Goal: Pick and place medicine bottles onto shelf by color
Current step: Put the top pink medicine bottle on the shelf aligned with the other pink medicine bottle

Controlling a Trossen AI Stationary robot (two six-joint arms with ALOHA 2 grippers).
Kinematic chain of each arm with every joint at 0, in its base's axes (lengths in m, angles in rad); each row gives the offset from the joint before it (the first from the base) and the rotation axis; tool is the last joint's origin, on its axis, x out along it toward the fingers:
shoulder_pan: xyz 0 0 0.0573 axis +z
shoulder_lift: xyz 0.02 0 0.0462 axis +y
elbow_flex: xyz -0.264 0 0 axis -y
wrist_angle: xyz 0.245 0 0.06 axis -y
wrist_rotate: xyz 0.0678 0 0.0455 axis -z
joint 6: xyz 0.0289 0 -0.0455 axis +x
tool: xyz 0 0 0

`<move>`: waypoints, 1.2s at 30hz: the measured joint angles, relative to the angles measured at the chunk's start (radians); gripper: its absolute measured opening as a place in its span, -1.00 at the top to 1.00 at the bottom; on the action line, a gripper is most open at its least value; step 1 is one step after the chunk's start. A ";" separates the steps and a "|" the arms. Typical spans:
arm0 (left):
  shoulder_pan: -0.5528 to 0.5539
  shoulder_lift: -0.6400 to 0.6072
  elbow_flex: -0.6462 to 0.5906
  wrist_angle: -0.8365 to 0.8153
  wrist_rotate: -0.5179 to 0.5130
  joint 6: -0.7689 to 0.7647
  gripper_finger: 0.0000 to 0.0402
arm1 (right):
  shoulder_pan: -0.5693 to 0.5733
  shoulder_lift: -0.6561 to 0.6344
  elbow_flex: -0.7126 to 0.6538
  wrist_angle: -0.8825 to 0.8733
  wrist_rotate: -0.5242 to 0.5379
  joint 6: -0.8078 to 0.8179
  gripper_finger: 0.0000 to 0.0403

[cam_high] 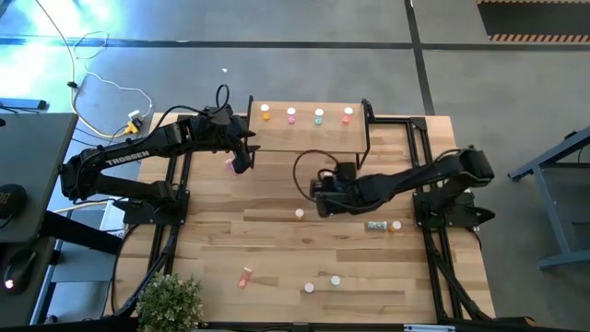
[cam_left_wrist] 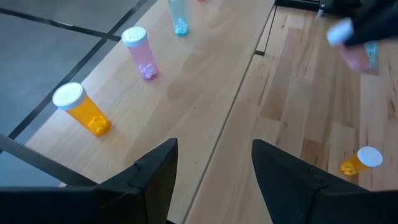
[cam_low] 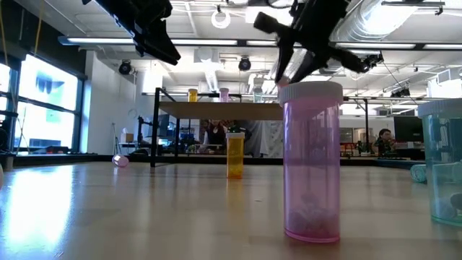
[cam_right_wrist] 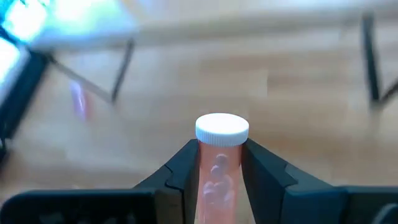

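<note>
Slatted light-wood table (cam_high: pixel 277 249), grey floor around; open room with ceiling lights behind. Right gripper (cam_right_wrist: pixel 221 171) clenched around pink bottle (cam_right_wrist: pixel 219 165), white round cap above fingertips, shelf (cam_high: pixel 309 136) ahead. Left gripper (cam_left_wrist: pixel 214 168) released, empty, above shelf's near edge; orange bottle (cam_left_wrist: pixel 84 111), pink, teal standing beyond.

Four bottles (cam_high: pixel 305 115) line the shelf's (cam_high: pixel 304 138) far edge; its near strip lies bare for me. Black shelf legs (cam_high: pixel 368 138) flank each end. On the table (cam_high: pixel 277 249), scattered bottles (cam_high: pixel 322 284) dot the near half.
</note>
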 joint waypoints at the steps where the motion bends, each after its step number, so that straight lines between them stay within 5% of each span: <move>1: 0.000 0.000 0.000 0.000 0.000 0.005 0.03 | 0.000 -0.011 0.000 -0.011 0.058 -0.018 0.52; 17: 0.000 0.000 0.000 0.064 0.000 0.022 0.03 | -0.025 -0.045 -0.031 -0.215 0.705 -0.050 0.52; 36: 0.000 0.000 0.000 0.064 0.000 0.023 0.03 | -0.209 0.136 -0.031 -0.244 0.705 0.030 0.52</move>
